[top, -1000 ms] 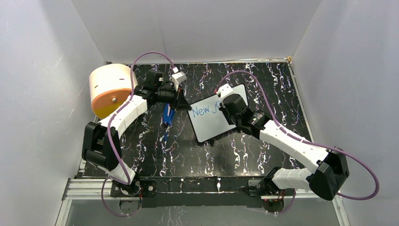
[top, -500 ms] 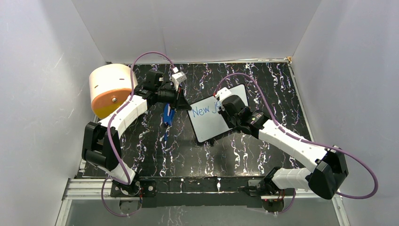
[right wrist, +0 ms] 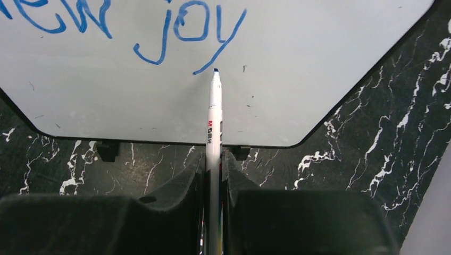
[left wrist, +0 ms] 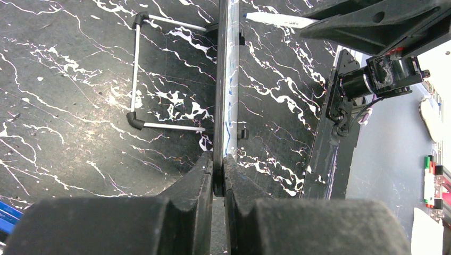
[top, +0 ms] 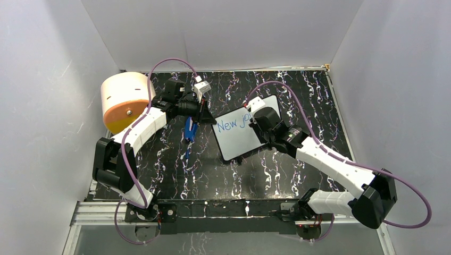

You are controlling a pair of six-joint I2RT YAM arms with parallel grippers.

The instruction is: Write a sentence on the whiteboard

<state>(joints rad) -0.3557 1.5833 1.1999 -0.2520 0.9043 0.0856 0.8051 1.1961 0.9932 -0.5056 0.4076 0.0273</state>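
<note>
The whiteboard (top: pixel 236 141) lay on the black, white-veined bench (top: pixel 213 175), near the middle and a little towards the right, turned at an angle to the bench's edges. Blue handwriting ran along its upper part: the sentence (top: pixel 228 125) read "New joy".

The left gripper (left wrist: pixel 218 178) was closed tight on the whiteboard's left edge. From its wrist camera the board appeared edge-on, a thin dark line pinched between the two black fingers (left wrist: pixel 191 180), with blue smears showing on the white side. Beside the board on that side, a thin white wire frame (left wrist: pixel 136 69) with black corners lay on the bench.

The right gripper (right wrist: pixel 214 175) was clamped on a white marker (right wrist: pixel 214 122), which stood straight out from between its fingers over the board's near edge. The marker's blue tip sat just beside the end of the "y" tail, slightly to its right. I couldn't tell whether the tip was actually pressing on the surface. Two small black feet (right wrist: pixel 108 150) stuck out from under the board's frame on that side.

Off to the left, near the back wall, a round cream drum with an orange face (top: pixel 125 101) rested on its side. A blue object (top: pixel 190 129) lay on the bench between the left arm and the whiteboard.
</note>
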